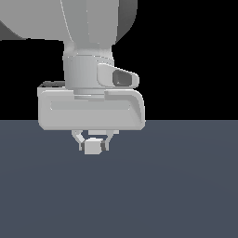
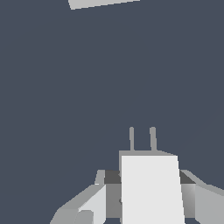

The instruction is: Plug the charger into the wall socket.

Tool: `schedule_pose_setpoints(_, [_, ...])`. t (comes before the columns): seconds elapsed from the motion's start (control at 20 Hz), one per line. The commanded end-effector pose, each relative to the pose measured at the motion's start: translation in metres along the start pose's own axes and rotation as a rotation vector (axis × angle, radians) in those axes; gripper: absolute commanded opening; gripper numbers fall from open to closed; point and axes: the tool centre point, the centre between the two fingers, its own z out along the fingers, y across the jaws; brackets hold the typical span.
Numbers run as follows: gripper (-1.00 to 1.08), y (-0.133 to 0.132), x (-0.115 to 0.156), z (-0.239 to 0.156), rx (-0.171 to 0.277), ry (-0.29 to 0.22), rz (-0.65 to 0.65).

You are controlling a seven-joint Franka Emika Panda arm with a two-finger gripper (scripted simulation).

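Observation:
My gripper is shut on the charger, a small off-white block held just above the dark grey floor in the exterior view. In the wrist view the charger sits between the two fingers, and its two thin prongs point away from the hand. Only an off-white strip of the wall socket shows, some way ahead of the prongs at the frame's edge. Its two dots are out of sight. The exterior view shows just the socket's lower edge, a light strip behind the fingers.
The flat dark grey floor stretches all around the gripper. The arm's large white body fills the upper part of the exterior view against a black background.

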Motion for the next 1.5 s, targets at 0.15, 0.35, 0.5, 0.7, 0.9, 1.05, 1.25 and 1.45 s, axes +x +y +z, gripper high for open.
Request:
schedule_pose_setpoints(0.15, [-1.0, 0.007, 0.034, -0.018, 0.016, 0.001, -0.074])
schedule_pose_setpoints(0.35, [-1.0, 0.009, 0.055, -0.029, 0.026, 0.001, -0.118])
schedule_pose_setpoints(0.5, [-1.0, 0.009, 0.067, -0.034, 0.032, 0.0, -0.144])
schedule_pose_setpoints(0.7, [-1.0, 0.009, 0.077, -0.039, 0.037, 0.0, -0.165])
schedule_pose_setpoints(0.9, [-1.0, 0.009, 0.08, -0.04, 0.039, -0.001, -0.172])
schedule_pose_setpoints(1.05, [-1.0, 0.009, 0.079, -0.039, 0.038, -0.001, -0.17])
schedule_pose_setpoints(1.25, [-1.0, 0.009, 0.079, -0.039, 0.038, -0.001, -0.17])
schedule_pose_setpoints(1.45, [-1.0, 0.008, 0.082, -0.039, 0.038, -0.001, -0.17])
